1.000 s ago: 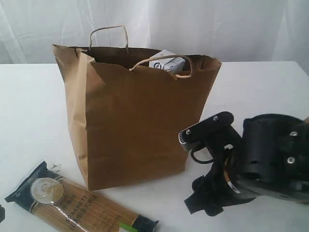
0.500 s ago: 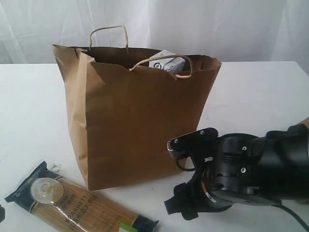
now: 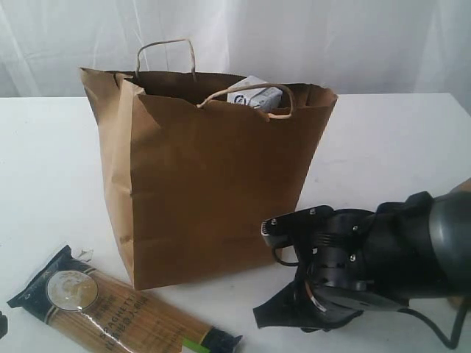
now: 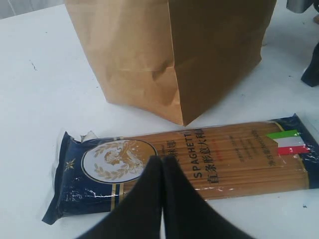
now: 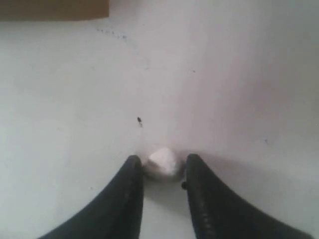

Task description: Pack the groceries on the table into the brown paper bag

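Left tool (image 4: 162,159) closed, right tool (image 5: 163,160) narrowly parted

The table (image 3: 44,169) bears the brown paper bag (image 3: 213,191) (upright) and the spaghetti pack (image 3: 125,309)

Light was bright, even and diffuse. In the exterior view, the brown paper bag (image 3: 213,184) was lit brighter on its 9 o'clock side than on its front. The left wrist view was sharp on the spaghetti pack (image 4: 199,159), its film faintly glinting. The right wrist view was blurred, pink-tinted toward 3 o'clock.
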Robot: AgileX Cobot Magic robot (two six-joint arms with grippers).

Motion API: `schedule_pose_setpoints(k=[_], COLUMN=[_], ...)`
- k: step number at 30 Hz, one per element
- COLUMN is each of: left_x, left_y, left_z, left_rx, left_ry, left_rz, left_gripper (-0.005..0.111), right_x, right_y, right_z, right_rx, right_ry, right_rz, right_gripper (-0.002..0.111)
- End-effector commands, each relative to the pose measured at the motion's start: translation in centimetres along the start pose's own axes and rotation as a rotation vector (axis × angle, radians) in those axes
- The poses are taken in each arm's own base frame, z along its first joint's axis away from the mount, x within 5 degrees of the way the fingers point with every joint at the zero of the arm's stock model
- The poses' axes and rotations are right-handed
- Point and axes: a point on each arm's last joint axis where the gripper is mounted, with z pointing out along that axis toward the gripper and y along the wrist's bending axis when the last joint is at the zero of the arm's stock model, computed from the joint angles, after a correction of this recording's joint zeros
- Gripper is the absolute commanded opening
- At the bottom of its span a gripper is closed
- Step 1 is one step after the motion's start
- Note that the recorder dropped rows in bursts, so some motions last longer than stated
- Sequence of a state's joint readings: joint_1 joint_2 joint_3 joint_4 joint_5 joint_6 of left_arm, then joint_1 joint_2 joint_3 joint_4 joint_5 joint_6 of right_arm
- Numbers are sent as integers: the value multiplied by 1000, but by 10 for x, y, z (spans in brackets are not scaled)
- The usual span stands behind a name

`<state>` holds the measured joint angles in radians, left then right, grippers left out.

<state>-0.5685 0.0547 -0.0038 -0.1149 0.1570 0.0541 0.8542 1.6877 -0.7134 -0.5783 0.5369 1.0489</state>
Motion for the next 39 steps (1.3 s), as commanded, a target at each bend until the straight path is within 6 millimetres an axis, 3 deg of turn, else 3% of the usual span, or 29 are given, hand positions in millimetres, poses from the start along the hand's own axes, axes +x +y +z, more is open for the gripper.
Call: schedule_pose_setpoints(k=[1,5,10,17,28,35,39], left_x=[1,1,1,1,1,1,1], left_y=[0,0,0,0,0,0,0], left_z=[0,0,0,0,0,0,0], left_rx=[4,4,4,4,4,4,4], left_ry=[-5,-5,-5,-5,-5,-5,-5], left_rz=[-7,-7,-7,-7,-7,-7,-7], left_gripper=[0,0,0,0,0,0,0], right_x=[10,23,30,30,42,23,12], right_y=[-4,-8,-10,-4,21,32,41], right_z=[11,23,23,1,-80,-147,-173], right_rx=[31,63,65,0,-246,-434,-462], right_ry=[47,106,130,72,-132,-360,-426], right_rz=[-6,-23,-4,12,-57,-189,-272], right_gripper=[22,14,2,0,0,0,0])
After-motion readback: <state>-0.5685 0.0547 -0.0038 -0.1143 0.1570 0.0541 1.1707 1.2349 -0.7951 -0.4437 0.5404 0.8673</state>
